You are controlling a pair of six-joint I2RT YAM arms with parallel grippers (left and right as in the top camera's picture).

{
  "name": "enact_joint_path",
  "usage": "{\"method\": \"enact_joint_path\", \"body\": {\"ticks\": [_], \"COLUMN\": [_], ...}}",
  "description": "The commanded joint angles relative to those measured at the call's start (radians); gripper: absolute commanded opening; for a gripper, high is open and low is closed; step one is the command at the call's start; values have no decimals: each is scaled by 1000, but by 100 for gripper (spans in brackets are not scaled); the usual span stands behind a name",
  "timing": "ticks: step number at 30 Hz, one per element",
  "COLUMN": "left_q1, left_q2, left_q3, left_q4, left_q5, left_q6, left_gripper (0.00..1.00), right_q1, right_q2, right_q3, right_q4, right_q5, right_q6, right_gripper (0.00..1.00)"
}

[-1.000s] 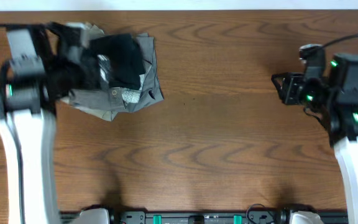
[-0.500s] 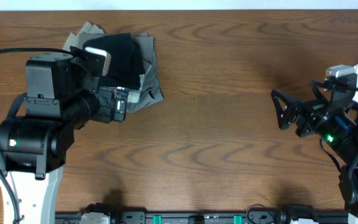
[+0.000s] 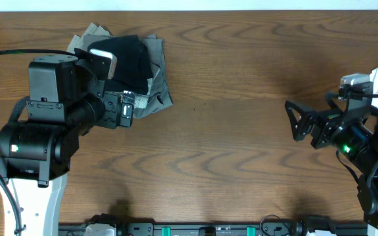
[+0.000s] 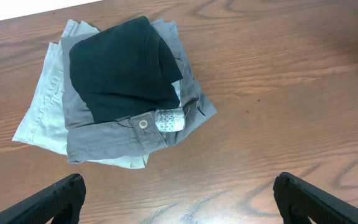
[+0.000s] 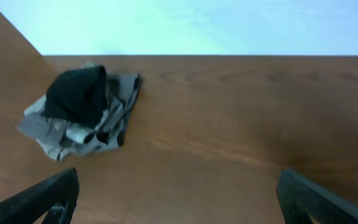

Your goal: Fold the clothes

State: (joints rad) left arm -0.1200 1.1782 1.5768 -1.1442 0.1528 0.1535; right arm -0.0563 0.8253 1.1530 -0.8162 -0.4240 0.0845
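Observation:
The clothes (image 3: 140,62) lie as a small folded stack at the back left of the wooden table. A black garment (image 4: 120,68) is on top, over dark grey trousers (image 4: 114,140) with a metal button and a pale grey piece (image 4: 39,106). My left gripper (image 3: 128,108) hovers at the stack's near edge, open, with nothing between its fingers (image 4: 61,196). The stack lies just ahead of the left gripper (image 4: 178,186) in the left wrist view. My right gripper (image 3: 293,122) is far to the right, open and empty. From the right gripper (image 5: 179,177) the stack (image 5: 82,109) shows far off.
Bare brown wood (image 3: 228,131) stretches between the two arms. The left arm's black body (image 3: 44,124) stands over the table's left part. A black rail with fittings (image 3: 209,229) runs along the front edge. The table's back edge (image 5: 229,56) meets a pale wall.
My left arm has swung off the stack's left side toward its near edge. The right gripper has opened wide and moved nearer the front. Over the last half second almost nothing moved.

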Motion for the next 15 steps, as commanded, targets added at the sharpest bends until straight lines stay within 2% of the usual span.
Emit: {"method": "enact_joint_path", "body": {"ticks": [1,5,9,12,15], "left_q1": [-5,-5,-5,-5,-5], "left_q2": [4,4,4,4,4], "left_q3": [-6,-6,-6,-6,-6], "left_q4": [0,0,0,0,0], "left_q5": [-8,-8,-8,-8,-8], "left_q6": [-13,-13,-13,-13,-13], "left_gripper": [98,98,98,98,98], "right_q1": [14,32,39,39,39], "right_q2": [-22,-117,-311,-505,-661], "right_q3": [-7,-155,-423,-632,-760], "right_q4": [41,257,462,537,554], "right_q5": [127,195,185,180,180], "right_q6": [-31,-56,-63,-61,-56], "right_gripper": [99,99,99,99,99]}}
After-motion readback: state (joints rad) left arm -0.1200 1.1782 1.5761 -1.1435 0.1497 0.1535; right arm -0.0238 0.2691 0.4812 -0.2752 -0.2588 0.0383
